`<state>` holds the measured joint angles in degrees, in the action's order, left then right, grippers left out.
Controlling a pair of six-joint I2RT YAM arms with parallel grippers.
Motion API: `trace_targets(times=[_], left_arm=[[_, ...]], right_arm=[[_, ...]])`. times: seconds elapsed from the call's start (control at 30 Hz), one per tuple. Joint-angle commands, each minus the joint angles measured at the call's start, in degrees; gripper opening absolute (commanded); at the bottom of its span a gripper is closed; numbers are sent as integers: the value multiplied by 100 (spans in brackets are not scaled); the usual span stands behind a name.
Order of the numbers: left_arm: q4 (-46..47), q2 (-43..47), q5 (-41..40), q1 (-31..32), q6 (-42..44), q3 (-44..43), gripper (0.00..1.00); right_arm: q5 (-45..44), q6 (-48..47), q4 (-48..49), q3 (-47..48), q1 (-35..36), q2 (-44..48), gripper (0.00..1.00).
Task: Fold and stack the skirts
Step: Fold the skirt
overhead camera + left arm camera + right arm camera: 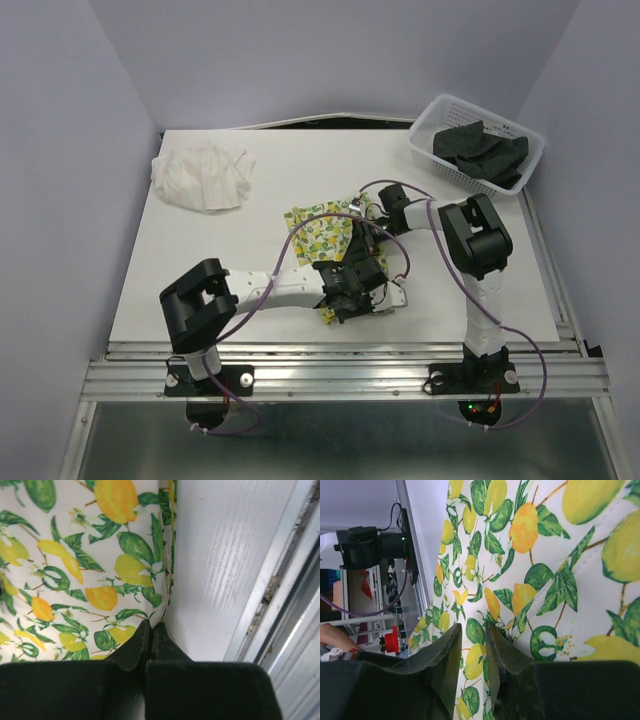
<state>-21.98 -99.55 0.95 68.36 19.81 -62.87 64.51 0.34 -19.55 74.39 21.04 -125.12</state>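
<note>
The silver aluminium rail carrying both arm bases lies nearest, along the near edge of the white table. Just beyond it, the black left gripper has its fingers pressed together on a hem corner of the white cloth skirt printed with yellow lemons and green leaves, with bare table beside it. This skirt lies mid-table, its long axis running roughly near to far with a slight slant, though the arms hide part of it. At its far right side the black right gripper pinches a fold of the same cloth, which fills the narrow gap between its fingers. Farther off to the left, well apart, the plain white cloth skirt sits crumpled. In the far right corner, the white plastic mesh basket holds the plain black cloth skirt, bunched up
</note>
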Motion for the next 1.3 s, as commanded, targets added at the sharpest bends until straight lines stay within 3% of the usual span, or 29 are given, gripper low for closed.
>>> trace_targets(times=[0.0,0.27,0.53,0.97,1.27], left_arm=[[-508,857,677,-112,5,-751,0],[-1080,1218,1249,-551,119,-1490,0],[-1204,1456,1777,-534,339,-1202,0],[-1388,1596,2164,-543,427,-1404,0],[-1274,1728,2181,-560,567,-1035,0]], right_arm=[[-1125,-631,-479,-364,23,-92,33],[-1020,-1255,-1093,-663,76,356,32],[-897,-1238,-1420,250,76,875,34],[-650,-957,-1350,1710,620,-257,37],[-571,-887,-1244,1376,1236,-566,37]])
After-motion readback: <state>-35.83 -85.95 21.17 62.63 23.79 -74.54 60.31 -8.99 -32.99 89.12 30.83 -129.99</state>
